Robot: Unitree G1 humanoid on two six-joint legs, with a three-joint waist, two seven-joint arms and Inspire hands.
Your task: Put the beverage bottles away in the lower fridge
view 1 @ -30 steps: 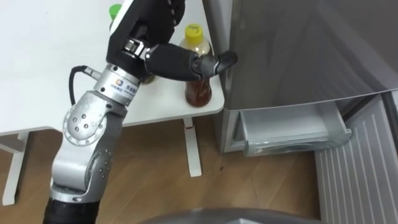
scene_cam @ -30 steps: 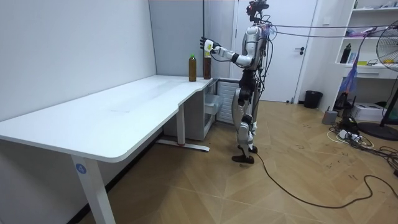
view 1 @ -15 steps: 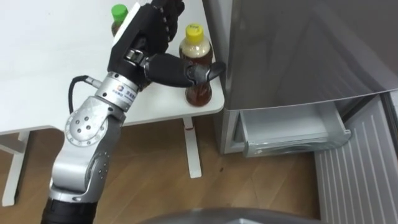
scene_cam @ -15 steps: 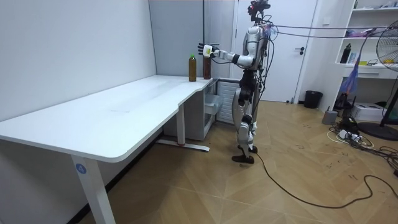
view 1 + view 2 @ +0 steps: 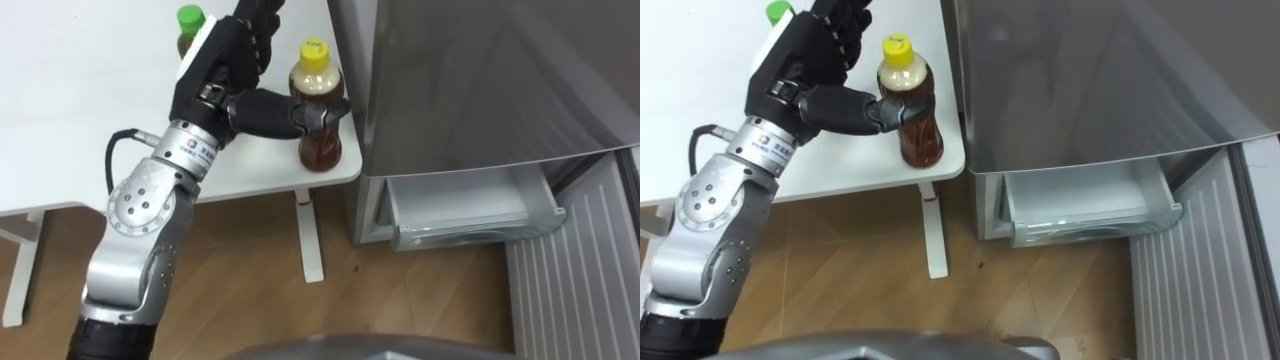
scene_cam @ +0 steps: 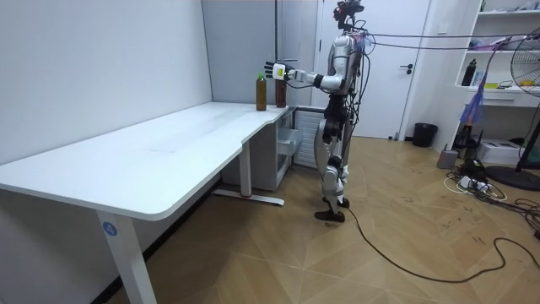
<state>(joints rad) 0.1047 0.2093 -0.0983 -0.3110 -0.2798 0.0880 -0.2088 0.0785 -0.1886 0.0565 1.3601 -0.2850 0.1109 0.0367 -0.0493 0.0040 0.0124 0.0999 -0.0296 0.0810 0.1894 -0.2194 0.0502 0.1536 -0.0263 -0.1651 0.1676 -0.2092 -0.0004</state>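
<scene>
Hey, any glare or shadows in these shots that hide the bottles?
Left eye view: the table is brightly lit, yet the yellow-capped bottle and green-capped bottle stand out; the left hand covers part of each. The fridge shows pale slanted reflections, no harsh glare. Room view: a soft shadow lies on the floor under the table.

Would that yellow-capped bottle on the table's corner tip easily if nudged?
Probably: the yellow-capped bottle is tall and narrow, and stands near the table edge. It looks full of brown drink, so likely fairly heavy for the left hand.
</scene>
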